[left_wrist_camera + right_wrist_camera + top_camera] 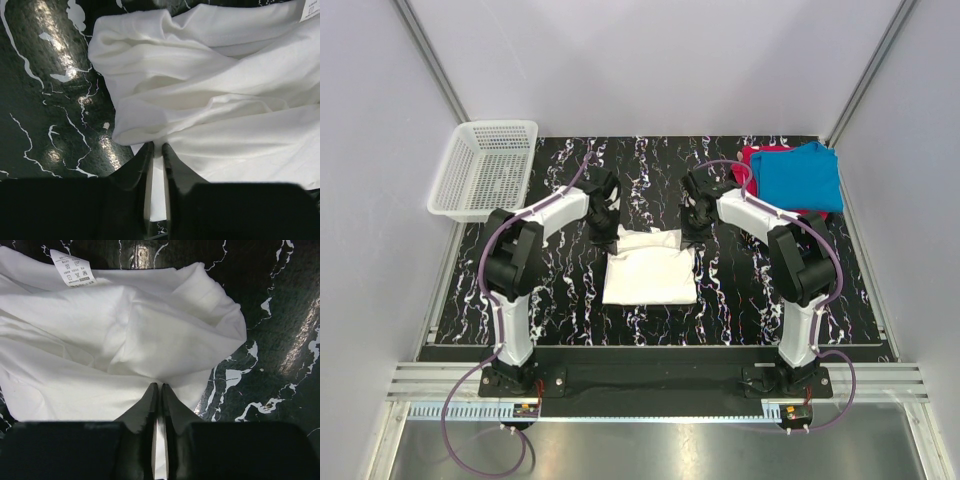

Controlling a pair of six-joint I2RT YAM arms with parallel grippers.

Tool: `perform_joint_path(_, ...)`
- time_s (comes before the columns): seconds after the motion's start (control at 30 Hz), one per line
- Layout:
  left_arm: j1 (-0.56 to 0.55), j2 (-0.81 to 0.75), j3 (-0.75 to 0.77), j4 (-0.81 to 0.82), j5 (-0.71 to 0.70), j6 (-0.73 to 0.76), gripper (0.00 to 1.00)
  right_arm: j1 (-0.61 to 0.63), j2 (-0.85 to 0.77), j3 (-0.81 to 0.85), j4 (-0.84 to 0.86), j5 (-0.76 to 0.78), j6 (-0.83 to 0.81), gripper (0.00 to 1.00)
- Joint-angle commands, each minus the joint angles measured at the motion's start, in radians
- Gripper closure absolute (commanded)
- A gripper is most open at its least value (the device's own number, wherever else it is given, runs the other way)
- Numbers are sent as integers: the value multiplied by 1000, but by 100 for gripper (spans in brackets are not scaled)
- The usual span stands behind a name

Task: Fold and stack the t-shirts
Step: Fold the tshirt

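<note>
The left gripper [156, 149] is clenched on a bunched fold at the far left corner of the white t-shirt [650, 272]. The right gripper [160, 387] pinches its far right corner. The shirt lies creased and roughly rectangular at the middle of the desk [740, 290], its care label [74, 270] showing. A blue t-shirt [802, 176] overlaps a red t-shirt [752, 155] at the far right.

White links, black joints, purple cables [484, 262] on the left arm [512, 320] and right arm [798, 325]; black wedge-shaped claw fingers [137, 167].
</note>
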State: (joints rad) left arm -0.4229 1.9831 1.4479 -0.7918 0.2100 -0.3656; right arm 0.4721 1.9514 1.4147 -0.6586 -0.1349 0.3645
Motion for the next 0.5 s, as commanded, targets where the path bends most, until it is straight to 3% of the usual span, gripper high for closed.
perform_joint_path(0.0,1,17,49,9,-8,16,100,-1,7,49,5,-14,5,100)
perform_joint_path(0.47,1,-53,77,11,-43,7,100,-3,-32,47,5,-9,7,100)
